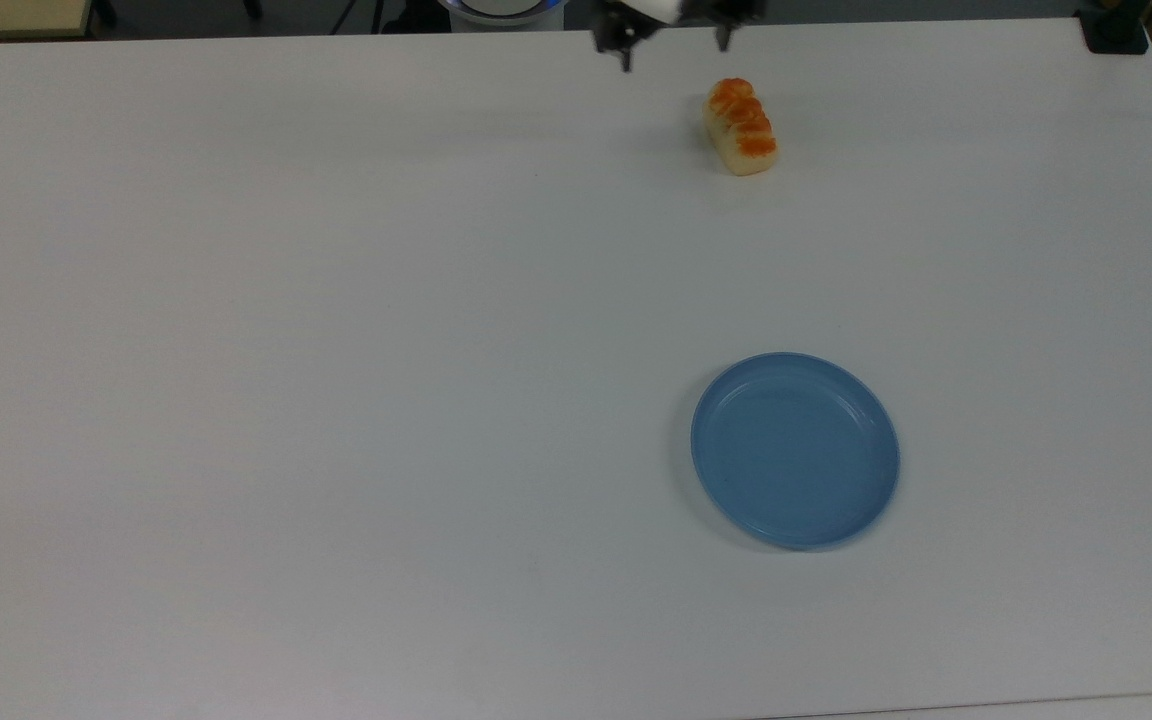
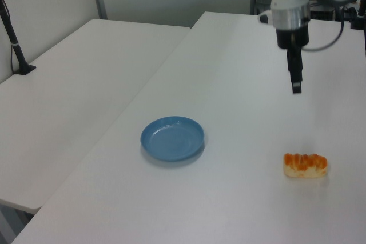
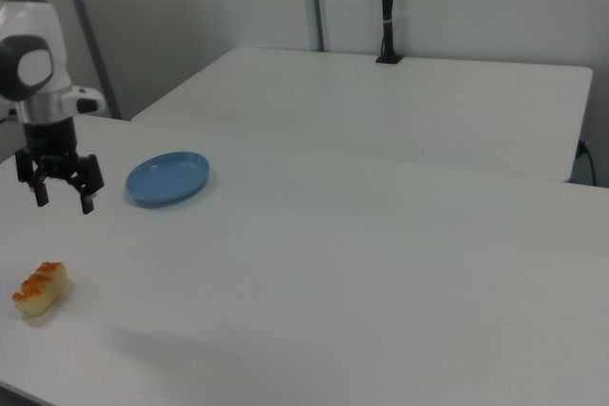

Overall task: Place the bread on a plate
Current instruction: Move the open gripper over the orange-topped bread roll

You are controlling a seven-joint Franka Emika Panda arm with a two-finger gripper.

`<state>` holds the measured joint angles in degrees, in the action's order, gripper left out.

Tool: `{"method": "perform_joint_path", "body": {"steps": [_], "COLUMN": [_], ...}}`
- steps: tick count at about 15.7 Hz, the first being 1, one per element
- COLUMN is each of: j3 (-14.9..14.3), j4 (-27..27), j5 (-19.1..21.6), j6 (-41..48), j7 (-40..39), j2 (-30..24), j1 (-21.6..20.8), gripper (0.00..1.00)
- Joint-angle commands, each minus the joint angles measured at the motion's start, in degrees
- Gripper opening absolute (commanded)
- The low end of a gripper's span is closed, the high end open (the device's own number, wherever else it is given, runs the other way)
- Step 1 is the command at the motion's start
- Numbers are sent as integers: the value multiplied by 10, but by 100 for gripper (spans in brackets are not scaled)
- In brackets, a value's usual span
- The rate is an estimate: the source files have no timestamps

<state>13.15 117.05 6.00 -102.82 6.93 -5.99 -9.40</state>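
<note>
The bread (image 1: 740, 127) lies on the white desk (image 1: 336, 350), well apart from the empty blue plate (image 1: 795, 450). Above it and off to the top view's left hangs the gripper (image 3: 63, 194), fingers spread wide, holding nothing.

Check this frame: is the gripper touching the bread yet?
Apart. In the right view the open gripper hangs in the air well above the bread, with bare table showing between them.

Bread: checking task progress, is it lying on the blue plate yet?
No, the bread lies on the white table, well apart from the blue plate.
</note>
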Motion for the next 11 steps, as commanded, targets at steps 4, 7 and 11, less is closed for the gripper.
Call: {"method": "perform_joint_path", "body": {"steps": [4, 7, 11], "j3": [93, 108, 122], "j4": [106, 117, 118], "j5": [9, 8, 1], "j6": [-111, -113, -126], "j7": [50, 53, 99], "j2": [-18, 0, 47], "j1": [-12, -18, -27], "gripper": [100, 100, 100]}}
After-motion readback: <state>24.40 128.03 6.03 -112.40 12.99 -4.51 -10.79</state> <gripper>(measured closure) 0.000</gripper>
